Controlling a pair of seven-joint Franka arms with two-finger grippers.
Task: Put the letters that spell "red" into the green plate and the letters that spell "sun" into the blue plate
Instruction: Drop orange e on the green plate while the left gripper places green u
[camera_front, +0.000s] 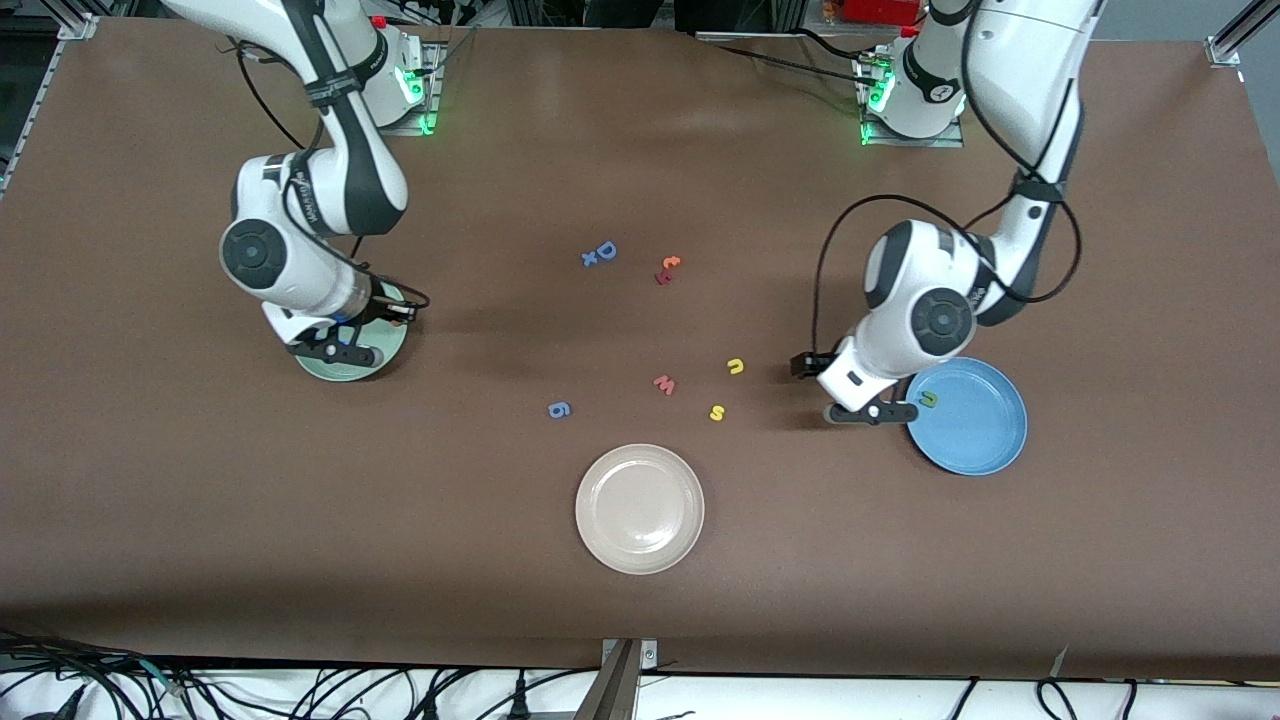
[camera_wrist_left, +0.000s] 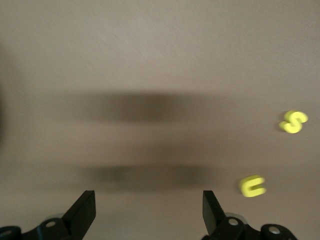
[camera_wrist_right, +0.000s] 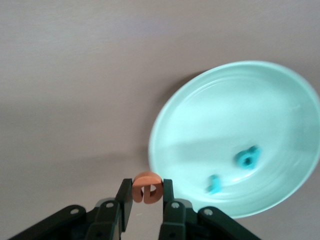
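Orange "e" (camera_wrist_right: 146, 186) is sitting pinched between the right end effector (camera_wrist_right: 146, 197) fingers, which are nearly shut on it, hanging over the rim of the green plate (camera_wrist_right: 280, 95) toward the right arm's end of the surface (camera_front: 200, 520). Teal "d" (camera_wrist_right: 247, 157) and teal "r" (camera_wrist_right: 214, 184) are lying inside that plate, apart from each other.

Dark green "n" (camera_front: 929, 399) is resting in the blue plate (camera_front: 975, 440), near its rim. Left end effector (camera_front: 868, 412) is hovering over bare surface just beside the blue plate, jaws spread wide w/ nothing in them. Yellow "u" (camera_front: 736, 366) and yellow "s" (camera_front: 716, 412) are lying on the surface btwn the blue plate and the red "w" (camera_front: 664, 384); "s" is nearer the front camera than "u".

Handling, judging by looks: letters are seeming v. light, soft foam, flat, not fragile, prob. squashing a bit under pressure. Best hold is across the thin outer edges, fingers coming straight down, as w/ the "e". Light pieces may be sticking to the pads on release or skidding if nudged.

Others: blue "D" (camera_front: 604, 251), blue "g" (camera_front: 560, 409), beige-white plate (camera_front: 640, 508) nearest the front camera.
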